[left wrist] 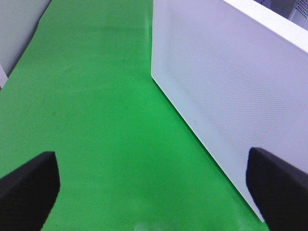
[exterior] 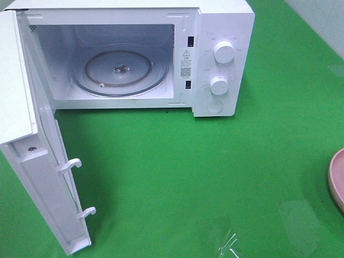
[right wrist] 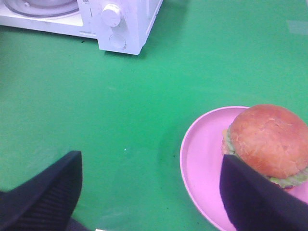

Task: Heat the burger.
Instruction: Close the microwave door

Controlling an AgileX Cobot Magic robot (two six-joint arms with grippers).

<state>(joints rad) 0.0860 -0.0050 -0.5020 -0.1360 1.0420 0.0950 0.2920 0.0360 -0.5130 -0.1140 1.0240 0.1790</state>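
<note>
Your microwave [exterior: 215, 54] sat with its door [exterior: 32, 161] swung fully open and the glass turntable [exterior: 121, 72] bare inside. The burger [right wrist: 269, 142] was on the pink plate [right wrist: 202, 159], on the green table [exterior: 188, 172] well off to the microwave's right. Your right gripper [right wrist: 151, 192] hovered just beside that plate, jaws spread wide, gripping nothing. Your left gripper [left wrist: 154, 187] was spread wide too, empty, next to the door's outer face.

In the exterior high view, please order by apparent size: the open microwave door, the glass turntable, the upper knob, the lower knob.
1. Microwave door
2. Glass turntable
3. Upper knob and lower knob: they look nearly alike, so unranked.
</note>
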